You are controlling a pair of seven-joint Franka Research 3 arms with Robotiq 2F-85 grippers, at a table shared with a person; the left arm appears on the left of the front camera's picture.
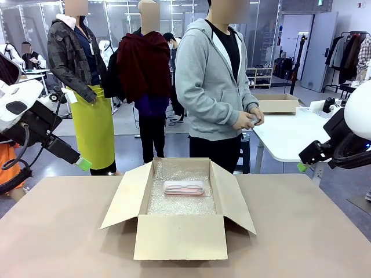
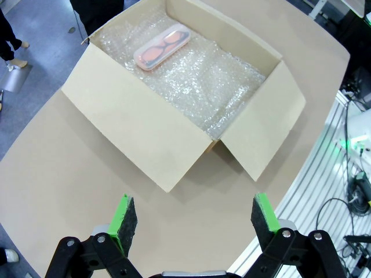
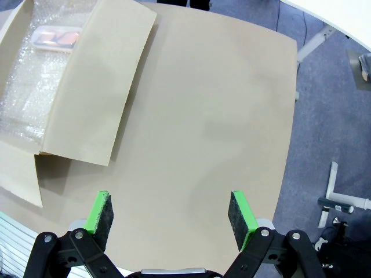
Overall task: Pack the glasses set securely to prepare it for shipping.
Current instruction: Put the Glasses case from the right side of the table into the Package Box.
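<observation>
No words, numbers or brand names can be read on the cardboard box (image 1: 179, 237) or the pink glasses case (image 1: 184, 187).

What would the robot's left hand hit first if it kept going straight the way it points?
Most likely the nearest flap of the open cardboard box: the left hand, open, aims at it from above. Depth is hard to judge.

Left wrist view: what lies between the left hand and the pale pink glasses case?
Bare tan tabletop, then the open flap of the brown cardboard box, then clear bubble wrap: left wrist view.
</observation>
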